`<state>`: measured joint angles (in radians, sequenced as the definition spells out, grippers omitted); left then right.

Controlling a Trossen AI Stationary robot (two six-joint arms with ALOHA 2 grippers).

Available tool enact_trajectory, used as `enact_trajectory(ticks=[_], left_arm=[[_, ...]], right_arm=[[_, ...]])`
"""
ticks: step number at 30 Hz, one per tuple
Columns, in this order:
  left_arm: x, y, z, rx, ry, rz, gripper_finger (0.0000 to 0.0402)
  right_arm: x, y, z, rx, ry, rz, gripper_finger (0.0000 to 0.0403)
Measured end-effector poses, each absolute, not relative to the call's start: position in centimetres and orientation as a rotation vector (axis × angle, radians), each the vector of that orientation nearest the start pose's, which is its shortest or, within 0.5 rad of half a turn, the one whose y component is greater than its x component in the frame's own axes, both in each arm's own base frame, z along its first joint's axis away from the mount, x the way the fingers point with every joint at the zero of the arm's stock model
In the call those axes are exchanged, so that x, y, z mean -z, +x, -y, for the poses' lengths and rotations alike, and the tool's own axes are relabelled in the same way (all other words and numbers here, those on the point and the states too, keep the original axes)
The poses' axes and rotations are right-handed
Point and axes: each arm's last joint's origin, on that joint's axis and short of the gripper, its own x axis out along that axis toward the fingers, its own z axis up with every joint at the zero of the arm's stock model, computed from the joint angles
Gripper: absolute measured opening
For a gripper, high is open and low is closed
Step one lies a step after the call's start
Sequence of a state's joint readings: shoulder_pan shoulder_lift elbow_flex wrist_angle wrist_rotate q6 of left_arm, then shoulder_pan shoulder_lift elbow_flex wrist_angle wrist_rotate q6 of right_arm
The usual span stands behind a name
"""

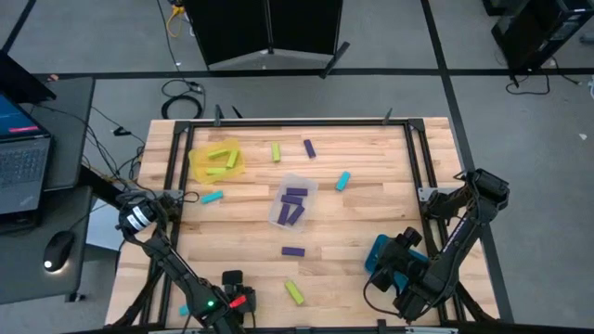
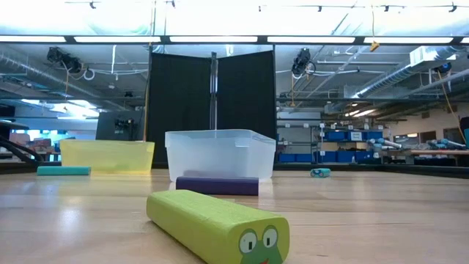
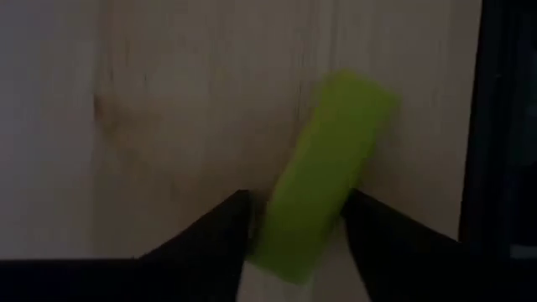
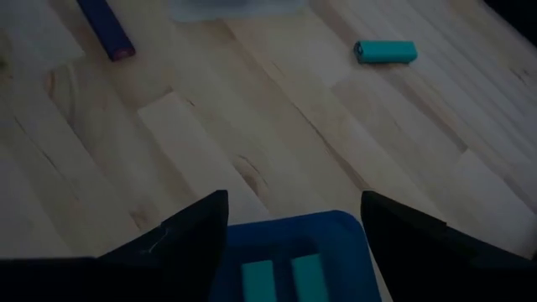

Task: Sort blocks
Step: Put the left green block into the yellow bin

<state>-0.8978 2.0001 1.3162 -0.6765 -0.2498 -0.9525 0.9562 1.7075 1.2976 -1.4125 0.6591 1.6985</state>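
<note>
A lime-green block (image 1: pixel 293 291) lies flat near the table's near edge, close up in the low view (image 2: pixel 216 227) with no finger beside it. My left gripper (image 3: pixel 298 201) is open, and another lime block (image 3: pixel 327 168) shows between its fingers. My right gripper (image 4: pixel 294 201) is open above the teal tray (image 1: pixel 380 252), which holds two cyan blocks (image 4: pixel 289 277). Loose on the wood are a purple block (image 1: pixel 293 250), three cyan ones (image 1: pixel 342 180) (image 1: pixel 212 197), another lime one (image 1: pixel 276 151) and another purple one (image 1: pixel 309 147).
The yellow tray (image 1: pixel 215 160) with lime blocks sits at the far left. The clear tray (image 1: pixel 293 199) with purple blocks sits mid-table. A dark metal frame (image 1: pixel 413 158) borders the table. Bare wood lies between the clear tray and the teal tray.
</note>
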Motion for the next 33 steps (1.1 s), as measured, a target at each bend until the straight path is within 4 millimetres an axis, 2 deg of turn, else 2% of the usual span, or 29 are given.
enact_trajectory(ticks=[4, 7, 11, 15, 24, 28, 33], left_arm=[[-13.9, 24.0, 28.9, -0.032, -0.028, -1.232, 0.0133], [-13.6, 24.2, 28.6, -0.014, -0.003, -1.235, 0.0107], [-13.6, 24.7, 28.2, 0.005, 0.022, -1.25, 0.0106], [-14.8, 25.1, 27.7, -0.013, 0.11, -1.216, 0.0106], [-21.6, 25.8, 23.1, -0.203, 0.167, -0.987, 0.0106], [-25.2, 25.8, 19.3, -0.365, 0.15, -0.882, 0.0106], [-28.9, 25.1, 13.6, -0.601, 0.089, -0.796, 0.0106]], right_arm=[[-23.5, 17.7, -22.0, 0.745, 0.16, -0.909, 0.028], [-23.5, 17.7, -22.0, 0.746, 0.158, -0.909, 0.0281], [-23.5, 17.7, -22.0, 0.747, 0.156, -0.91, 0.0278], [-23.5, 17.7, -21.9, 0.747, 0.149, -0.894, 0.0273], [-23.8, 18.7, -21.8, 0.714, 0.117, -0.72, 0.0262], [-23.7, 20.4, -21.5, 0.678, 0.093, -0.693, 0.0256], [-23.8, 23.8, -20.8, 0.598, 0.021, -0.673, 0.025]])
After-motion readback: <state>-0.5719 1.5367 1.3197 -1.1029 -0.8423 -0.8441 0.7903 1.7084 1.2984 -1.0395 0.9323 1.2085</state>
